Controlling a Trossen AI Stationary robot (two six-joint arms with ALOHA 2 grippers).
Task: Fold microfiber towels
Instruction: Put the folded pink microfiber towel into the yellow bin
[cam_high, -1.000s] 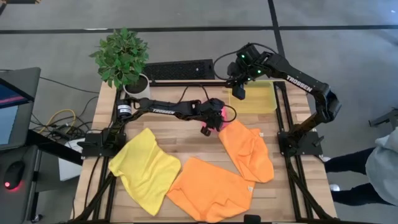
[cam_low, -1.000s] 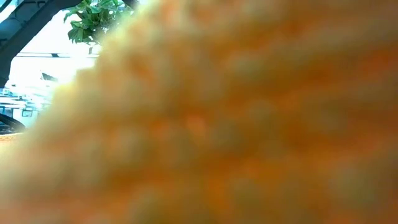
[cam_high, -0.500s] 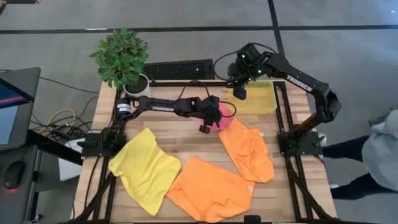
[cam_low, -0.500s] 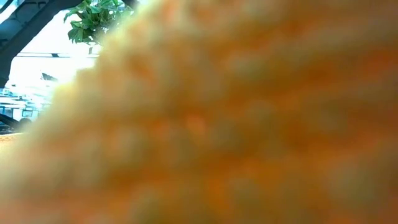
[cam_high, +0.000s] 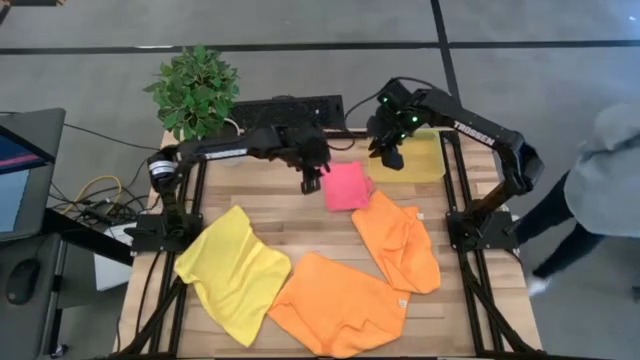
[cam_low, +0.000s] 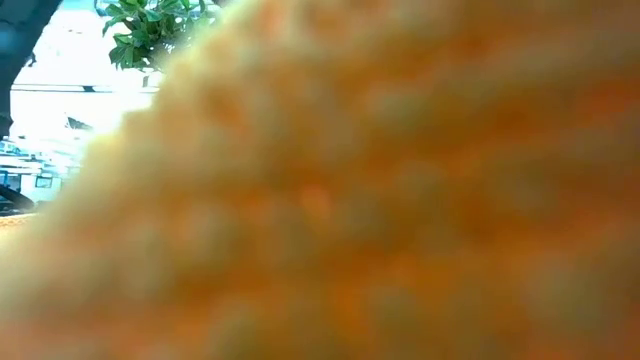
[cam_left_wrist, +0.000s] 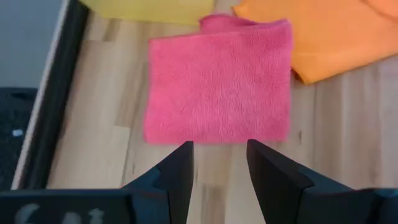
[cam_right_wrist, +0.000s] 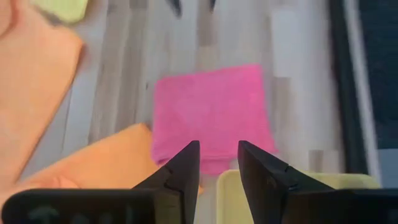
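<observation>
The pink towel (cam_high: 347, 187) lies folded into a small flat square on the wood at the table's far middle. It also shows in the left wrist view (cam_left_wrist: 217, 84) and the right wrist view (cam_right_wrist: 211, 115). My left gripper (cam_high: 310, 181) is open just left of it, its fingertips (cam_left_wrist: 186, 152) at the towel's edge and touching nothing. My right gripper (cam_high: 392, 158) hovers open over the yellow bin's (cam_high: 420, 160) left rim. The yellow towel (cam_high: 235, 272) and two orange towels (cam_high: 340, 305) (cam_high: 397, 240) lie rumpled on the near half.
A potted plant (cam_high: 197, 92) stands at the far left corner and a black keyboard (cam_high: 290, 110) lies along the far edge. An orange towel (cam_low: 350, 200) fills almost the whole low view. A person (cam_high: 605, 170) stands to the table's right.
My left gripper has drawn back off the pink towel toward the table's left and far edge, and its arm has swung toward the far edge. The pink towel now lies uncovered and folded flat. My right gripper has shifted slightly toward the near edge. The person has stepped closer.
</observation>
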